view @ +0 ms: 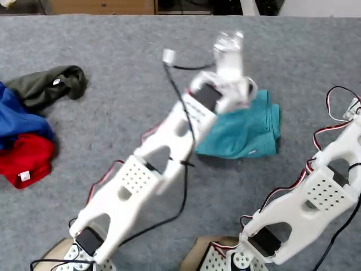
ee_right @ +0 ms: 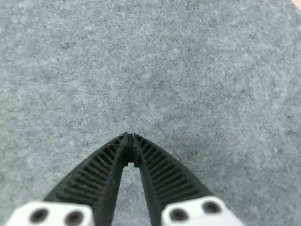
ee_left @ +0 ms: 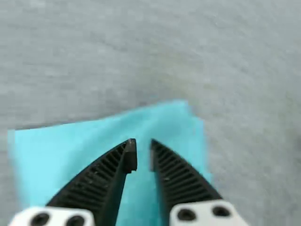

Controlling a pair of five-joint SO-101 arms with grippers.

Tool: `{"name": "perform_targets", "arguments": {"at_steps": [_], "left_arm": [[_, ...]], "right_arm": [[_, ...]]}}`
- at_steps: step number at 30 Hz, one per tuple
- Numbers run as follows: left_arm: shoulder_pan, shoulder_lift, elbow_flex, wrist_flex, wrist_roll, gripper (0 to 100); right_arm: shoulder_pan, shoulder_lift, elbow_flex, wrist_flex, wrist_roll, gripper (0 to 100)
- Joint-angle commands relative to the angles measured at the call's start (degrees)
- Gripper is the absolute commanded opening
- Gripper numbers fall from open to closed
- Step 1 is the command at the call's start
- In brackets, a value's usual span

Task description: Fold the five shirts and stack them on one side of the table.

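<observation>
A folded teal shirt (view: 242, 132) lies on the grey table right of centre. My left arm stretches over its far left corner, and the left gripper (view: 229, 44) hangs blurred above the cloth's far edge. From the left wrist the teal shirt (ee_left: 61, 146) lies under the left gripper (ee_left: 142, 154), whose jaws stand slightly apart with nothing between them. At the left edge lie a dark green shirt (view: 48, 84), a blue shirt (view: 17, 116) and a red shirt (view: 25, 158), all crumpled. My right gripper (ee_right: 130, 150) is shut, holds nothing, and hovers over bare table.
The grey carpet-like table surface (view: 113, 62) spreads wide between the shirt pile and the teal shirt. My right arm (view: 316, 192) stands at the right edge with red and black cables. A wooden cabinet (view: 101, 5) sits beyond the far edge.
</observation>
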Motion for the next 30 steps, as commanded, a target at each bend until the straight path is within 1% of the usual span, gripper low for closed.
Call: {"name": "perform_targets", "arguments": {"at_steps": [1,2,5,9,11,13,16,18,20,22,27,30], "left_arm": [[-5.6,-4.2,-3.9,6.3,0.3,2],[-7.1,-4.2,-3.6,7.9,0.3,2],[-12.2,-4.2,-3.9,13.4,0.1,2],[-18.2,-4.7,-4.0,19.6,-6.2,2],[-18.9,-4.7,-4.7,21.6,-9.8,2],[-18.0,-4.6,-7.2,22.7,-12.3,2],[-17.3,-4.3,-10.4,27.0,-12.7,2],[-17.9,-4.6,-10.3,26.9,-12.7,2],[-18.9,-4.7,-10.1,26.9,-12.8,2],[-19.2,-4.7,-10.2,26.9,-12.7,2],[-19.3,-4.6,-10.1,26.9,-13.1,2],[-19.3,-4.6,-10.2,26.9,-13.1,2]], "right_arm": [[-3.5,-0.7,-2.9,1.8,4.7,0.5],[-5.1,-1.0,-3.6,4.0,6.9,0.5],[-10.2,-2.2,-8.0,15.1,13.2,0.5],[-18.0,-2.2,-15.3,28.6,17.8,0.5],[-21.9,-2.2,-19.8,35.1,20.2,0.5],[-25.8,-2.2,-23.6,40.9,23.1,0.5],[-30.7,-2.2,-26.5,47.7,26.1,0.5],[-33.7,-2.2,-26.8,52.0,28.0,0.5],[-36.0,-2.0,-26.6,55.3,28.8,0.5],[-36.8,-1.4,-26.2,56.4,28.7,0.5],[-36.7,0.7,-25.4,58.2,27.3,0.5],[-36.6,0.6,-21.8,58.2,27.0,0.5]]}}
